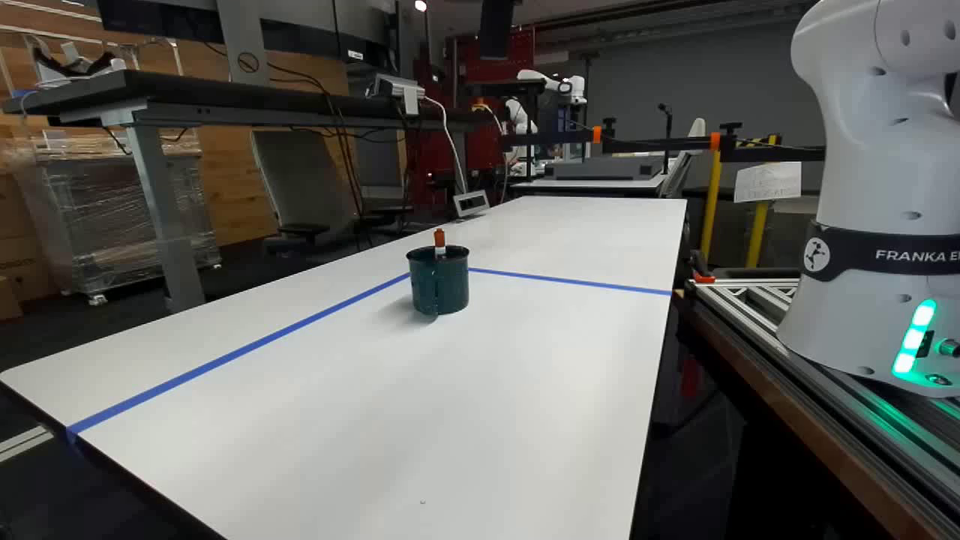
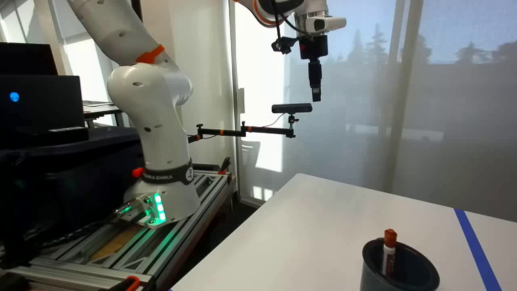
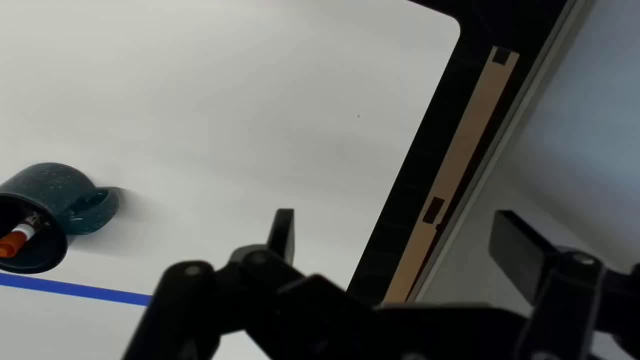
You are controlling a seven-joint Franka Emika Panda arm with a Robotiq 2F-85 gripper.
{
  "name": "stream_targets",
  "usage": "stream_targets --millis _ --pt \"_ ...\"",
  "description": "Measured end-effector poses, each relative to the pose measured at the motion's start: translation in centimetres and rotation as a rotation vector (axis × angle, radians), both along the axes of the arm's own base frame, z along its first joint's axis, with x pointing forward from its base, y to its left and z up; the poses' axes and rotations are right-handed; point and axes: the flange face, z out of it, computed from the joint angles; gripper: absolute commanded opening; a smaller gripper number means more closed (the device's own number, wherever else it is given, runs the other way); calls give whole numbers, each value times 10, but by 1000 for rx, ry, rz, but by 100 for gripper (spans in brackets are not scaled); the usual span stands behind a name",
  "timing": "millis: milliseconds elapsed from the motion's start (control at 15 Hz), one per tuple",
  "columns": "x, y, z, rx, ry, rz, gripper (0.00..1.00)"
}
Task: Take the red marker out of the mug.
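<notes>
The slim, orange-red-capped white marker (image 2: 389,251) stands inside the speckled dark-teal cylindrical mug (image 1: 439,286) on the white bench (image 1: 480,405), cap (image 2: 390,237) protruding upward, likely offering purchase. The empty black jaws are spread, presumably to admit it.

In an exterior view I see a dark laptop (image 2: 44,111) far left, a black camera (image 2: 291,108) above centre, and blue tape (image 2: 477,249) at the lower right.
</notes>
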Motion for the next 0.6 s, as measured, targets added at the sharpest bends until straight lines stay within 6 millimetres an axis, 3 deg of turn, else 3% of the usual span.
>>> stream_targets --millis 600 --pt "2 -4 -1 4 2 -10 100"
